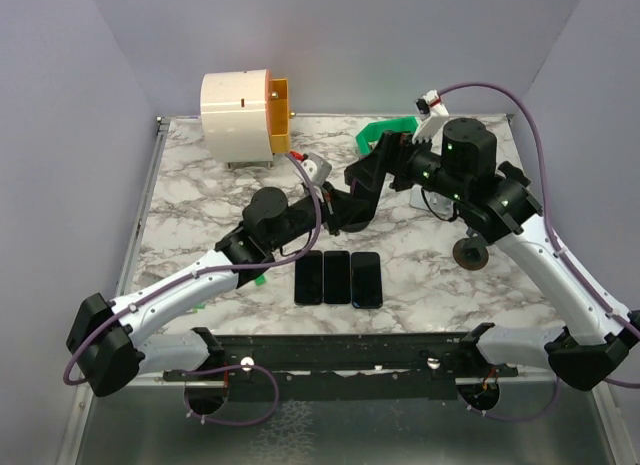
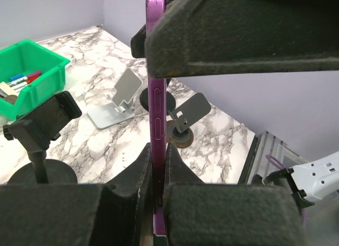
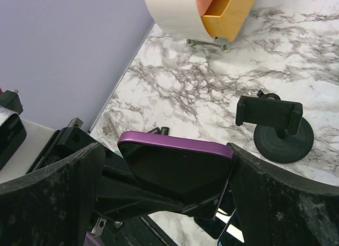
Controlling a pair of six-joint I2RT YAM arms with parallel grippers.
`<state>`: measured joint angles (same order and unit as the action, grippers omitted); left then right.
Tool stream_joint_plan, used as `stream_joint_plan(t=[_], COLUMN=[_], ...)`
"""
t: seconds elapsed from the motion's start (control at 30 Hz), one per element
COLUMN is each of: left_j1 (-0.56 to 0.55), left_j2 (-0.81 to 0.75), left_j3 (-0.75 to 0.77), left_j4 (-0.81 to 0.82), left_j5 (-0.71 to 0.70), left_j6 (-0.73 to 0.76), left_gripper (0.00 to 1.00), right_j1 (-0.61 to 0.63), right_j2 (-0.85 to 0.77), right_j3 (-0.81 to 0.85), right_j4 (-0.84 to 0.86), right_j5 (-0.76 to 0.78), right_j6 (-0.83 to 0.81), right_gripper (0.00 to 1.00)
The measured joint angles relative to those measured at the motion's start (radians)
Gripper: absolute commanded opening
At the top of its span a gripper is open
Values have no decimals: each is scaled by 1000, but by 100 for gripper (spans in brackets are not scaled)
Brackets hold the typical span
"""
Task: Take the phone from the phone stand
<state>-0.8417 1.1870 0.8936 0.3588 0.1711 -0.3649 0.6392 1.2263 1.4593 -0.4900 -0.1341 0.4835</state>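
Purple phone (image 2: 157, 98): edge-on in the air between my two end effectors, above the tabletop (image 2: 222, 145), seated in no stand I can see.
Left end effector (image 2: 158, 169): pressed together on the phone's two faces, pinching it low down; I judge this grip carries the weight.
Right end effector (image 3: 170, 169): spread wide, one finger on either side of the phone; I cannot tell whether a pad brushes its corner.
Reason: flanking fingers would guard the phone if it slipped.
Black clamp stand (image 3: 271, 115): beyond the phone, empty.
Silver stand (image 2: 119, 100): farther off, empty.
Hidden: the phone's upper end is cut off, and from above my arms cover it.
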Motion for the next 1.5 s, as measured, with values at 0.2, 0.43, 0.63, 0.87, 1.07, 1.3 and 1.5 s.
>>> stream_joint_plan(t=[0.2, 0.43, 0.63, 0.87, 1.07, 1.3, 1.5], left_j1=[-3, 0, 1, 1, 1, 1, 1], left_j2=[-36, -164, -276, -315, -329, -348, -351], left_j3=[-18, -85, -129, -158, -169, -171, -171], left_j4=[22, 30, 91, 169, 212, 240, 249], left_j5=[5, 37, 158, 286, 359, 383, 390], left_j6=[-21, -84, -142, -200, -224, -234, -241], left_gripper=[0, 0, 0, 0, 0, 0, 0], right_j1=[0, 0, 0, 1, 1, 1, 1], right_j2=[-48, -346, -505, -489, -421, -395, -369], right_j3=[-7, -263, -407, -525, -546, -546, -570], right_j4=[6, 165, 349, 604, 818, 925, 999], right_j5=[-61, -152, -312, -439, -542, -595, -632], right_j6=[-16, -93, -107, 12, 163, 245, 303], right_gripper=[100, 96, 90, 86, 75, 66, 57])
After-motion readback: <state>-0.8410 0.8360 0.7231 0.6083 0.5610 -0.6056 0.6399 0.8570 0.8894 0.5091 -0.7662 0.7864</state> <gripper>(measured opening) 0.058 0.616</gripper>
